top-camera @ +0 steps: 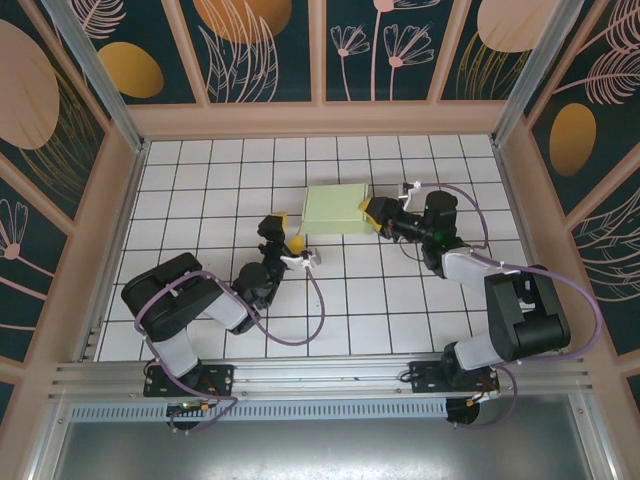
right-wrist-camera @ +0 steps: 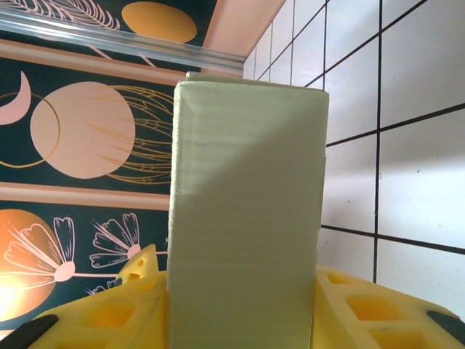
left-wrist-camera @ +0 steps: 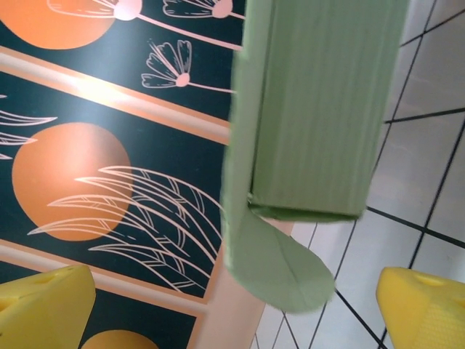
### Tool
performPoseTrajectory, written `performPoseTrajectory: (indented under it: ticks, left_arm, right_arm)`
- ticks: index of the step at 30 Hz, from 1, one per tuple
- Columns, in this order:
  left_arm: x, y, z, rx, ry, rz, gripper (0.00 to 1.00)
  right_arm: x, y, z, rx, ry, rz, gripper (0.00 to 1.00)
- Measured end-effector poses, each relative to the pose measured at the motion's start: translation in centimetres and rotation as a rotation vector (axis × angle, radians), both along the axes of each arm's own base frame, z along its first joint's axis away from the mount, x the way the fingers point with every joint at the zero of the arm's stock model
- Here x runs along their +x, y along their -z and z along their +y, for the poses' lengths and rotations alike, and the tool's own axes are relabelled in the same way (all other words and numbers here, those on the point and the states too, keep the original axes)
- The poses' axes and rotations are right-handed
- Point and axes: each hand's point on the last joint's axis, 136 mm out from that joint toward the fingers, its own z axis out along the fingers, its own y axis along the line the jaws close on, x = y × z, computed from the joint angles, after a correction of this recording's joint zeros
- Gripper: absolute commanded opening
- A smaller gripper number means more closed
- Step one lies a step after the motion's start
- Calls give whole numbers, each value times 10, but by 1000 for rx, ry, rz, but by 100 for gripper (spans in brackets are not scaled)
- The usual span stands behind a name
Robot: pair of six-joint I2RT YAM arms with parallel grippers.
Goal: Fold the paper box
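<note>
Right gripper clamps paper box at 3 o'clock edge; left gripper gapes empty, box at its 2 o'clock

Overhead looks down; both wrists close, only the right holding paper box.

Paper box in pale mint-green card, thin and matt, faintly ribbed along the grain in the wrist views, softly creased at a rounded flap. Fingers in bright yellow moulded plastic, dull-surfaced and finely textured, cut with square hollows on the right arm. Table in white tiles, smooth with a light sheen, ruled by dark grout lines. Rail at the near edge in brushed bare metal. Walls in smooth printed panels, framed in pale peach strips.
</note>
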Motion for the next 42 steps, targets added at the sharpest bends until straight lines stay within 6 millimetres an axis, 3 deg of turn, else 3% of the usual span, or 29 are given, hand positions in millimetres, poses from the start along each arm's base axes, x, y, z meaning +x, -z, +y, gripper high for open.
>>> performPoseTrajectory:
  ticks: [11, 21, 29, 35, 42]
  left_arm:
    - [7, 5, -19, 17, 37, -7, 95]
    - [8, 5, -20, 23, 34, -13, 71]
    - [7, 4, -22, 27, 39, -18, 59]
    - [7, 9, -23, 44, 36, -15, 44]
    - [7, 9, -22, 51, 34, -16, 40]
  right_arm:
    - [-4, -13, 10, 65, -35, 3, 46]
    - [-8, -2, 12, 74, -46, 61, 46]
    - [-9, 2, 13, 76, -57, 80, 46]
    - [-9, 4, 14, 75, -59, 84, 46]
    - [-9, 4, 14, 75, -58, 84, 46]
